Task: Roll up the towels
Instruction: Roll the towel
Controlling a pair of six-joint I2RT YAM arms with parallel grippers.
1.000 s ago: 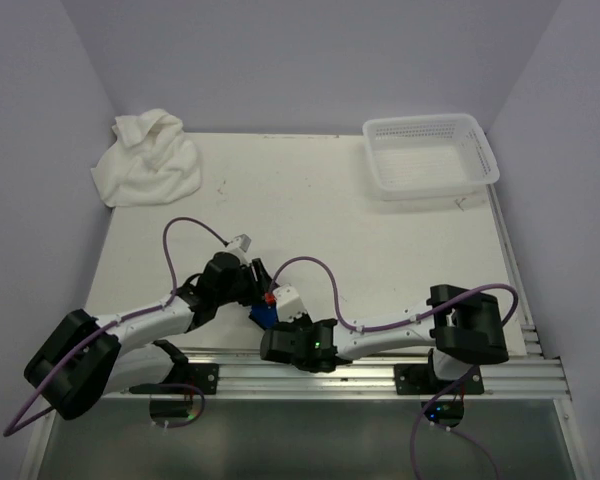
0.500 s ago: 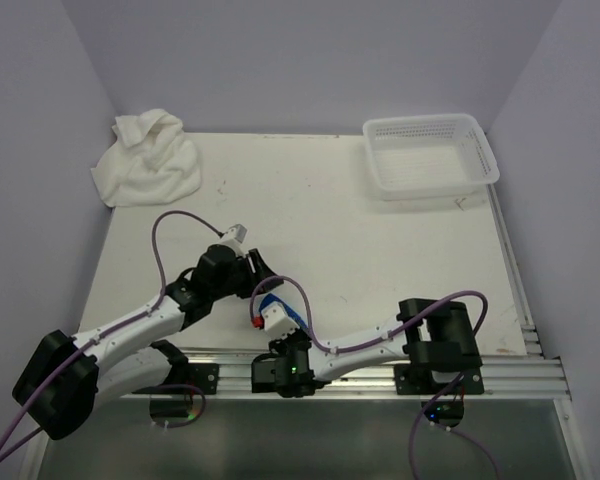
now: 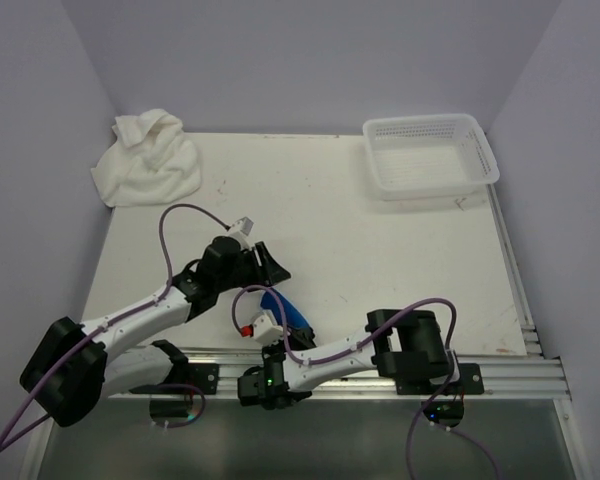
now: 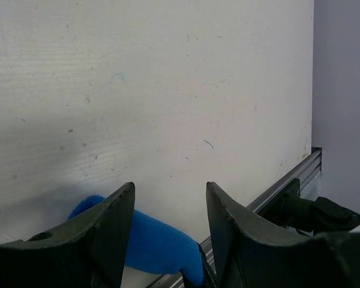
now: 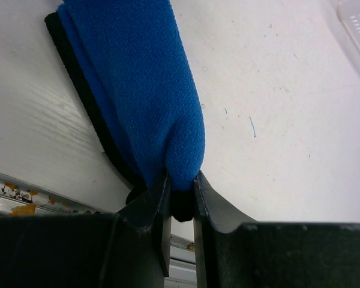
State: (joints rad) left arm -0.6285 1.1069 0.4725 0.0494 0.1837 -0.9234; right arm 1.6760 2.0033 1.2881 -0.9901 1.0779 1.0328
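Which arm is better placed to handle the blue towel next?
Right. The right gripper is shut on one end of the blue towel, so it likely controls it. The left gripper hangs open nearby, gripping nothing.

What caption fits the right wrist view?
Right claw pinching one end of the blue towel near the front edge of the table.

Two white arms [image 3: 145,313], black joints [image 3: 405,345], looping purple cables [image 3: 166,232], dark left claw [image 4: 169,195]

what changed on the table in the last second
The right gripper turned and rose slightly, jaws shut on the blue towel, uncovering more of it. The left gripper rose, jaws open. The white towel and basket stayed put.
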